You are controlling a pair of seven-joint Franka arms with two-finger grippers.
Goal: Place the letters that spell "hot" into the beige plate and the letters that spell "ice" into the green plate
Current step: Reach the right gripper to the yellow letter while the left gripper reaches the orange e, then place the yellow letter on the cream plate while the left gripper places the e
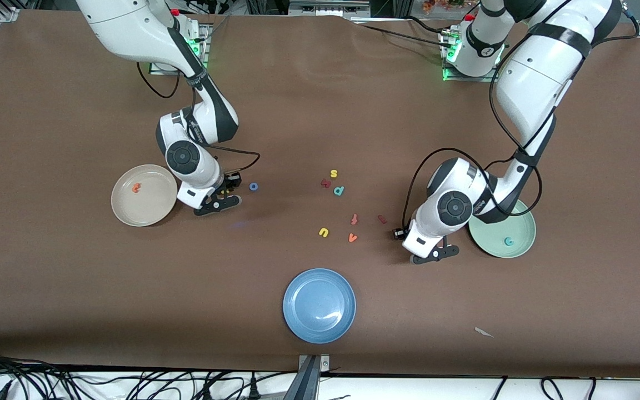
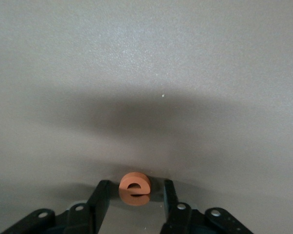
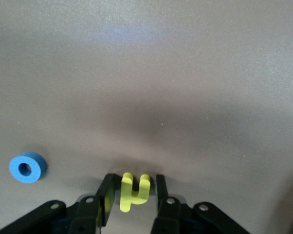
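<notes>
Nearest the camera, low in the middle of the front view, sits the blue plate [image 1: 319, 305]. It gets nothing from me.

Up a step, at mid-height toward the left arm's end, my left gripper [image 2: 135, 183] is down at the table. Its 2 fingers [image 2: 101, 195] stand narrow, with the orange e [image 2: 134, 187] squarely between them. I see a sliver of bare table on each side, so I judge it not yet clamped. The green plate [image 1: 502, 229] lies just beside this gripper, with the teal c [image 1: 509, 241] already in it. The carry should be short.

The dark red i [image 1: 381, 219] lies on the table nearby, among the stray letters in the middle of the frame. It is far closer to my left arm than to my right, so I judge it mine to fetch with the left.

Higher in the frame, toward the right arm's end, my right gripper [image 3: 134, 178] is also down at the table, fingers narrow. The yellow h [image 3: 133, 191] stands between them with its long stem running along the fingers, so they will squeeze across its short width. A thin gap shows on each side, so I call it no grip yet.

The blue o [image 3: 27, 167] lies flat just beside that gripper. The beige plate [image 1: 143, 194] is close by and holds the orange t [image 1: 136, 188].
</notes>
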